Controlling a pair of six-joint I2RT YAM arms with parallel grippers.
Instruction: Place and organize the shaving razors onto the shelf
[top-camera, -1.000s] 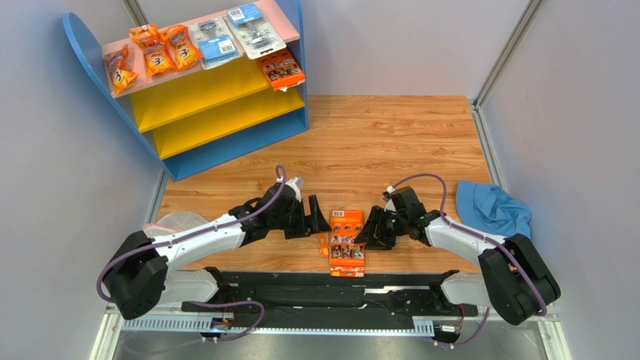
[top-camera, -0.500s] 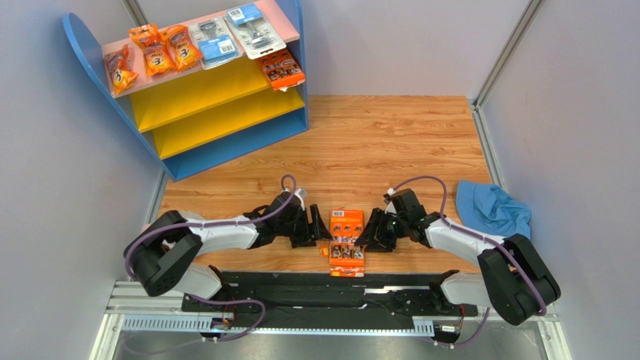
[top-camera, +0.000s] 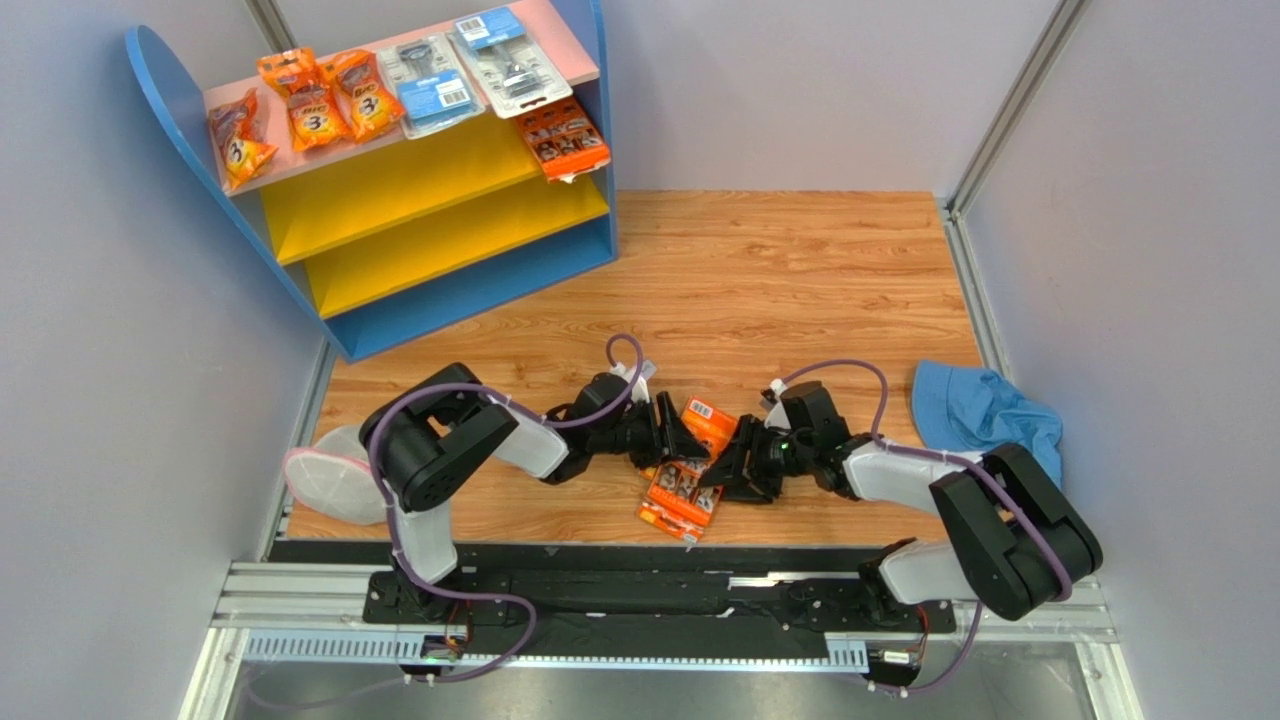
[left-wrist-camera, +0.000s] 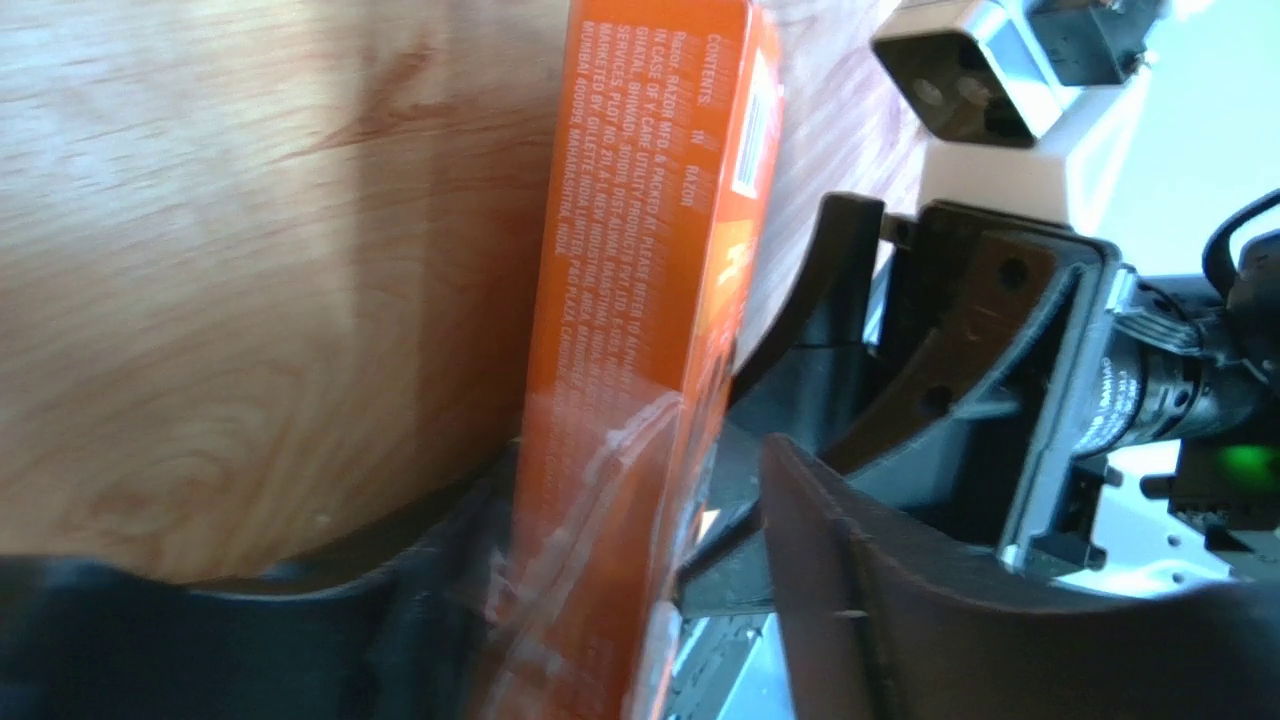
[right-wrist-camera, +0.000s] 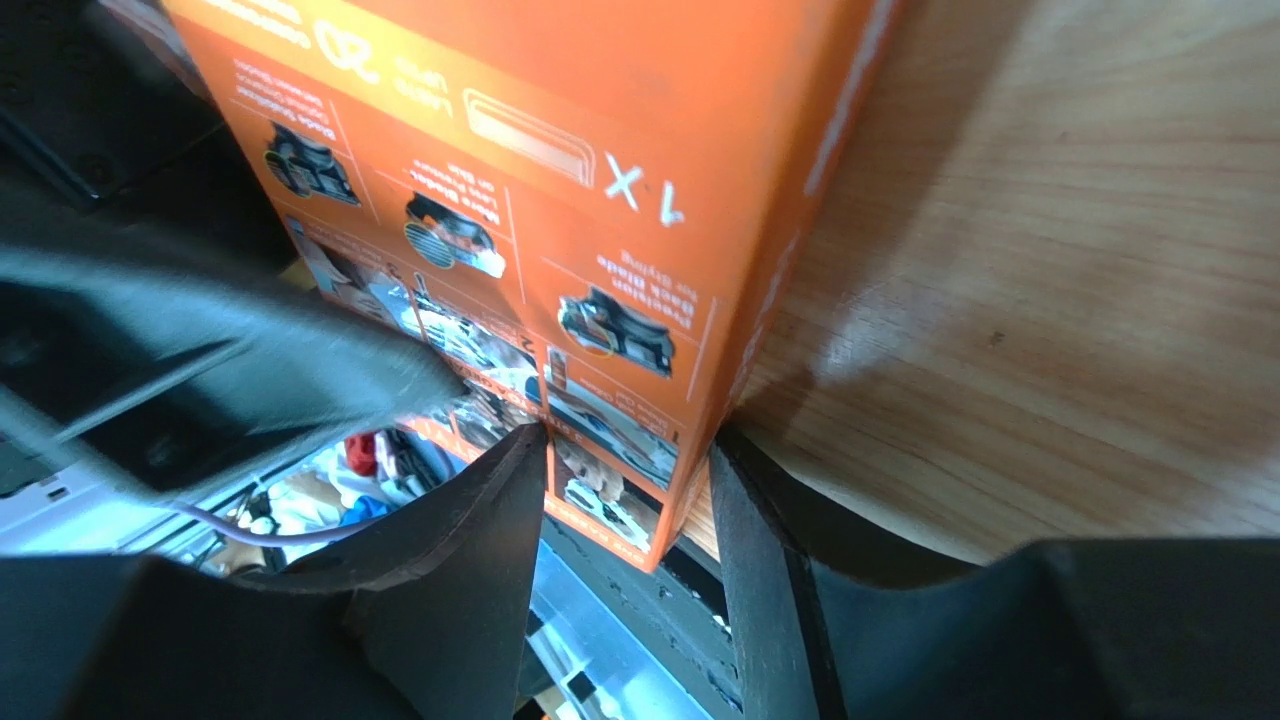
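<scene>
Whereas flat before, orange card (top-camera: 679, 492) tilts w/ R fingers (right-wrist-camera: 451, 570) part open round its corner, L fingers (left-wrist-camera: 842, 600) spread astride.

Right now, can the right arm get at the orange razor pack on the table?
Likely yes: the right end effector is at the orange razor pack, whose corner sits between its fingers. The left end effector is at the other side but leaves that corner free.

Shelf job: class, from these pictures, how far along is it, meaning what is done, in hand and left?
Done: three bags and two blister packs lie on the shelf's top board, and one shelved card on the middle board. In hand: the last card, tipped up on the table, sits between the jaws of the left gripper and right gripper. Left: shelving it.
</scene>
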